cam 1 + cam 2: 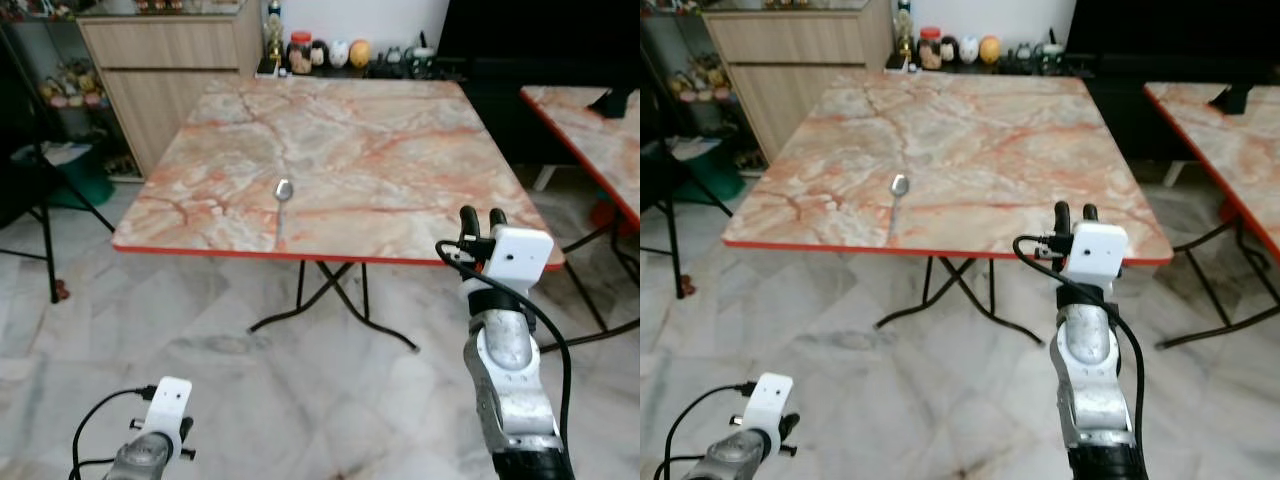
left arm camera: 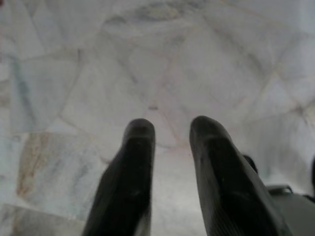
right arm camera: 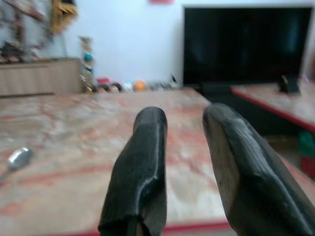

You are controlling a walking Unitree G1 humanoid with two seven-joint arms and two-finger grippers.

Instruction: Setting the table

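A metal spoon (image 1: 282, 196) lies alone on the marble-patterned table (image 1: 380, 150), near its front edge and left of centre, bowl pointing away from me. It also appears low at the side as the spoon (image 3: 17, 158) in the right wrist view. My right gripper (image 1: 482, 216) is raised at the table's front right edge, well above the top, well to the right of the spoon. Its fingers (image 3: 147, 147) stand open with nothing between them. My left gripper (image 2: 172, 129) hangs low over the tiled floor, open and empty.
A second red-edged table (image 1: 590, 125) stands to the right across a narrow gap. A wooden cabinet (image 1: 170, 60) and jars with ornaments (image 1: 330, 52) sit behind the table. A black chair (image 1: 45, 215) is at the left. Black folding legs (image 1: 330, 290) cross under the table.
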